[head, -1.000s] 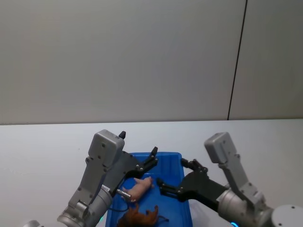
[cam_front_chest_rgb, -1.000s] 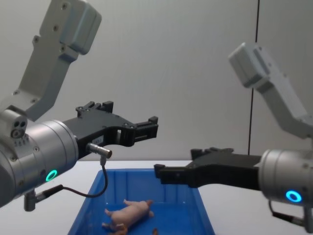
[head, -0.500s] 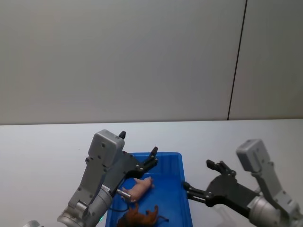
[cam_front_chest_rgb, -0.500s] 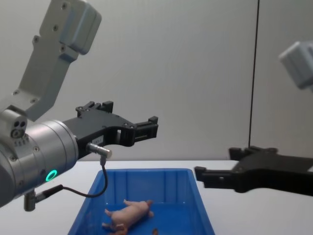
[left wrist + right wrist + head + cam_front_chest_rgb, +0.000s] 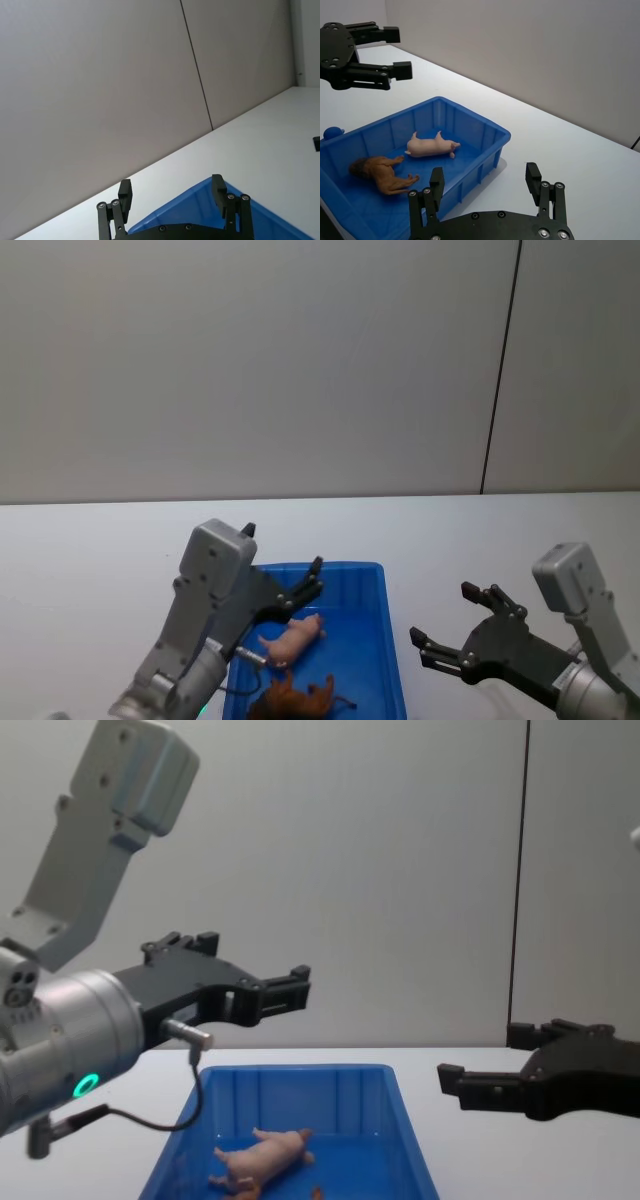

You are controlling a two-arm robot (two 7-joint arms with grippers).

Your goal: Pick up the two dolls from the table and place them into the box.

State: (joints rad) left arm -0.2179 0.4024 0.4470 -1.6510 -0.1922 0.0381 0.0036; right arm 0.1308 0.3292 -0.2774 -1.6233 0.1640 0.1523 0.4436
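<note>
Right wrist view: bright blue plastic bin (image 5: 472, 116) holds pale pink pig (image 5: 431, 146) lying slantwise, orange-brown lion (image 5: 380, 172) mane leftward — left gripper (image 5: 171, 184), right gripper (image 5: 485, 172) spread, empty.

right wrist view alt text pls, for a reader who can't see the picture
A pale pink pig and an orange-brown lion lie on their sides inside a blue box on a white table. The right claw, open and empty, hangs in the foreground beside the box; the left claw, also open, is farther off.
</note>
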